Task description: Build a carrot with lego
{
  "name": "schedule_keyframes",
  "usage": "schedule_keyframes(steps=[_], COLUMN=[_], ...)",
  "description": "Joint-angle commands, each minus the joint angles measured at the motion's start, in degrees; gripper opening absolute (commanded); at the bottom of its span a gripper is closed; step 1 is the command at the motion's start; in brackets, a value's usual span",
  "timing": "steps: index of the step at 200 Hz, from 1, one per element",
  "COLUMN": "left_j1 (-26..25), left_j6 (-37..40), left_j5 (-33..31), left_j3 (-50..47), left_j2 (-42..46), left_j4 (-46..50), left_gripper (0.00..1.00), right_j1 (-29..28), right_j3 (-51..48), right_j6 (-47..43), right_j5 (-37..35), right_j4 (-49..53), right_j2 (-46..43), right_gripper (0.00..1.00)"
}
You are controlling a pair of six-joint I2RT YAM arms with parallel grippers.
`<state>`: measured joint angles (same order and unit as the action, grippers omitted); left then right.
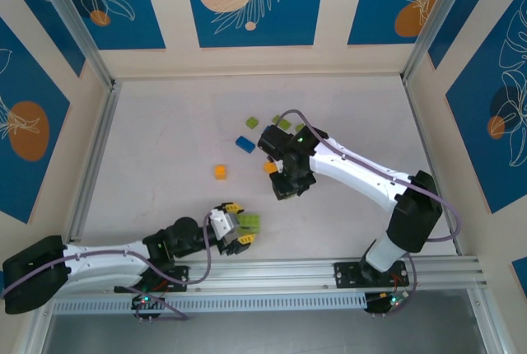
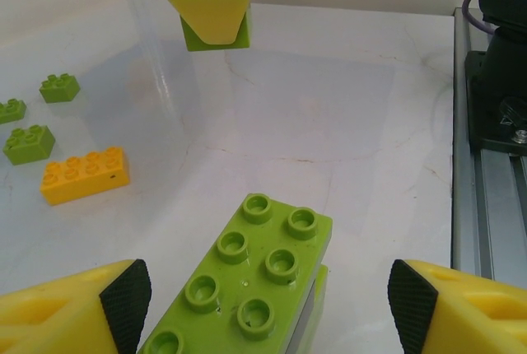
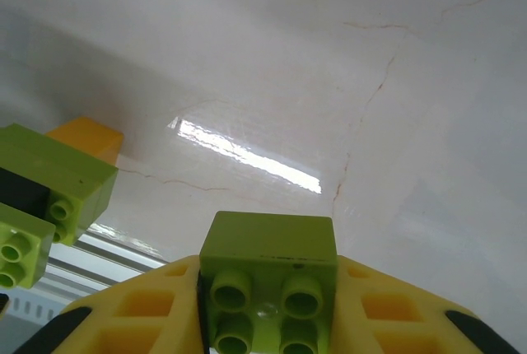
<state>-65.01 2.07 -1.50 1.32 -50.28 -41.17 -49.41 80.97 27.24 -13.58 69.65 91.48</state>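
In the top external view the lego lies in two places. Close to the near rail (image 1: 329,270), the left gripper (image 1: 240,227) has its fingers on either side of a long green brick (image 1: 249,223). Near the table's middle lie three loose green bricks (image 1: 280,122), two blue bricks (image 1: 244,144) and two orange bricks (image 1: 221,171). One of the orange pair lies just beside the right gripper (image 1: 286,187). The table (image 1: 165,123) is bare on the left and along the far wall, which leaves wide room there.

In the left wrist view the long green brick lies studs up, with two rows of studs. Its long axis runs away from the camera and slants to the right. The left jaws stand apart. The right pad is clear of the brick and the left pad is close to its edge, though whether it touches cannot be told. Three loose green bricks and one orange lie well off to the left, and the rail runs down the right edge. At the top, a yellow finger of the right gripper presses on a small green brick (image 2: 192,41).

In the right wrist view the right gripper is clamped on the small green brick, with four studs facing the camera. At the left edge is the green brickwork at the left gripper, with that gripper's black finger pad.
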Motion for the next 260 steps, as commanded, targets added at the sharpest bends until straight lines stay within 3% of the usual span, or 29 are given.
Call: schedule_keyframes(steps=[1, 82, 181, 260], left_j1=[0.12, 1.89, 3.45, 3.48], left_j6=[0.42, 0.43, 0.49, 0.79], left_j5=[0.26, 0.44, 2.59, 2.73], left_j3=[-0.95, -0.58, 0.95, 1.46], left_j2=[-0.80, -4.95, -10.27, -11.74], left_j4=[-3.11, -6.03, -7.70, -8.39], left_gripper=[0.78, 0.77, 0.55, 0.49], right_j1=[-0.83, -5.35, -6.48, -11.38], right_j3=[1.87, 3.84, 4.92, 4.30], right_j6=[0.70, 4.50, 5.44, 13.54], right_j5=[0.13, 1.28, 1.72, 3.39], right_j4=[1.76, 4.19, 4.96, 2.75], right_j2=[0.80, 1.23, 1.81, 2.71], right_gripper=[0.33, 0.33, 0.33, 0.33])
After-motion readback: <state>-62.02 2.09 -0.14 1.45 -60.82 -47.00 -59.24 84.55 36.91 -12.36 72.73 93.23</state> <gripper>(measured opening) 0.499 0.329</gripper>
